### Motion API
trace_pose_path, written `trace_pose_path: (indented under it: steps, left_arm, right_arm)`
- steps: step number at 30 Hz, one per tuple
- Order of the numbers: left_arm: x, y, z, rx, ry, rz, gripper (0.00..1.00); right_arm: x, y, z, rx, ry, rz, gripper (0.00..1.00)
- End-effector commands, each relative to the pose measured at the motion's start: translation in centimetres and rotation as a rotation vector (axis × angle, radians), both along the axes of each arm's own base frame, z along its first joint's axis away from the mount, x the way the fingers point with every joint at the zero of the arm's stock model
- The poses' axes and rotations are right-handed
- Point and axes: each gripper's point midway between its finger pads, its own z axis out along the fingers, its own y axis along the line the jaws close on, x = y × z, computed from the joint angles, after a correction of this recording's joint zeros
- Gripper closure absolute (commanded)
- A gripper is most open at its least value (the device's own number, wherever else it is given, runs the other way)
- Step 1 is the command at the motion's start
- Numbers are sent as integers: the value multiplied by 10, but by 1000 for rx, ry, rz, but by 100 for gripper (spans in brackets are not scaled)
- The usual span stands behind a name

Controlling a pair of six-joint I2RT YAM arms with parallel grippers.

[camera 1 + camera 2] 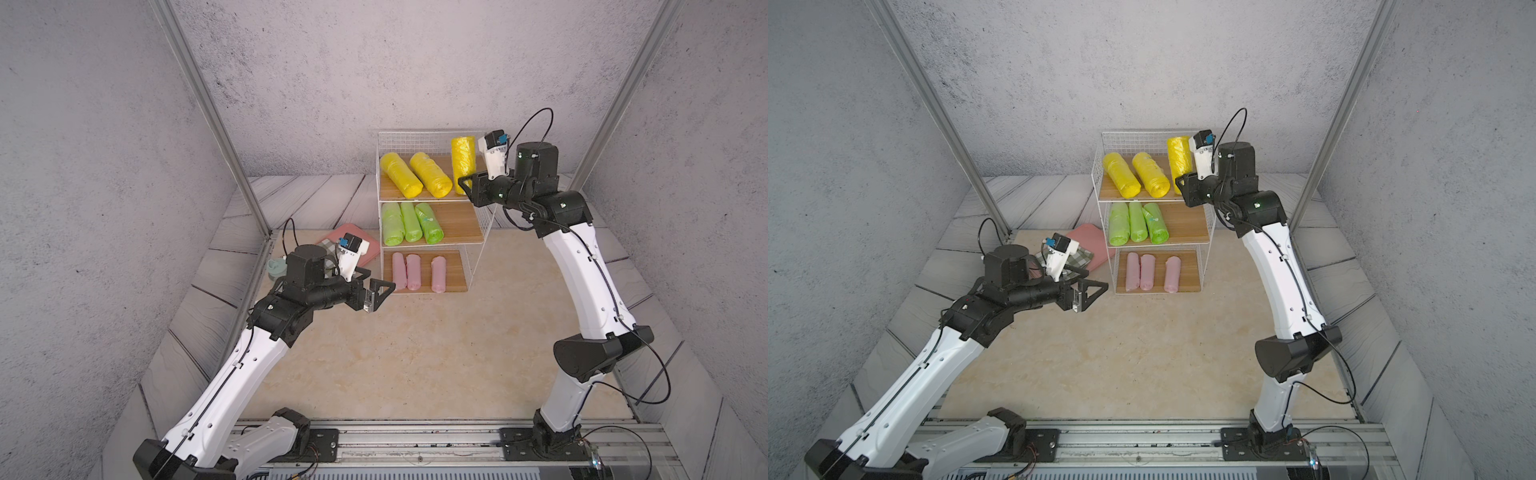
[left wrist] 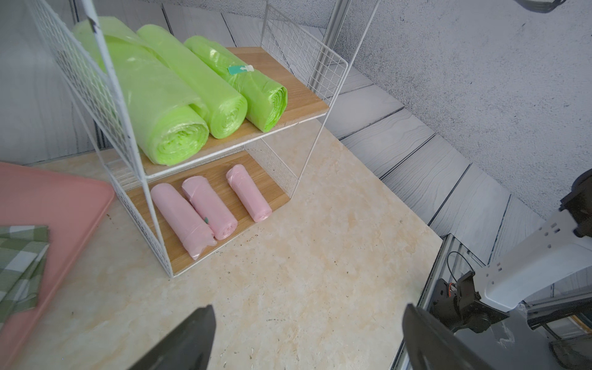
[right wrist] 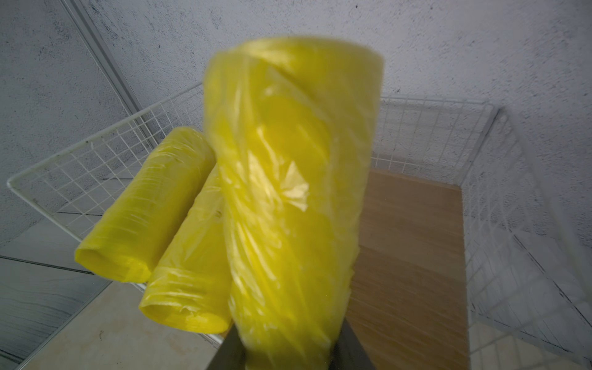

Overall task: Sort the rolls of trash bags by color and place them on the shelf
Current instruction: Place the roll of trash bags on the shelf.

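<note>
1. right wrist view: the shelf (image 3: 432,128) has bare board on its top tier beside two lying yellow rolls (image 3: 144,205).
2. the third yellow roll (image 3: 288,198) is upright above that tier's front; released so, it may topple off or knock its neighbours.
3. the right gripper (image 1: 465,183) pinches its lower end; crinkly plastic may slip.
4. the left gripper (image 1: 376,296) hangs spread wide, empty, apart from the shelf.

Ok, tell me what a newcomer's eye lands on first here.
The white wire shelf at the back of the table is banded by colour: yellow rolls on top, green rolls in the middle, pink rolls at the bottom. The right hand grips another yellow roll upright at the top tier's right end. The left hand hangs open and empty near the bottom tier.
</note>
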Motion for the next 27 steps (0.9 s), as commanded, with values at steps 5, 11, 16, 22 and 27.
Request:
trace_pose_path:
  steps: [5,11,16,22,27]
  left_arm:
    - [1,0,-5,2,8,-10,3]
    - [2,-1,-8,-1,16,-11,3]
    - [3,-2,-6,-4,16,-17,3]
    - [4,-3,-6,-5,20,-22,3]
    - [4,-3,-8,-5,26,-21,3]
  right_arm:
    - [-2,4,-3,19,27,28,66]
    - [-10,12,-1,45,49,80,62]
    - [-16,16,2,76,70,105,61]
    - [-15,14,4,90,80,83,55]
    - [-10,11,-1,83,90,57,51]
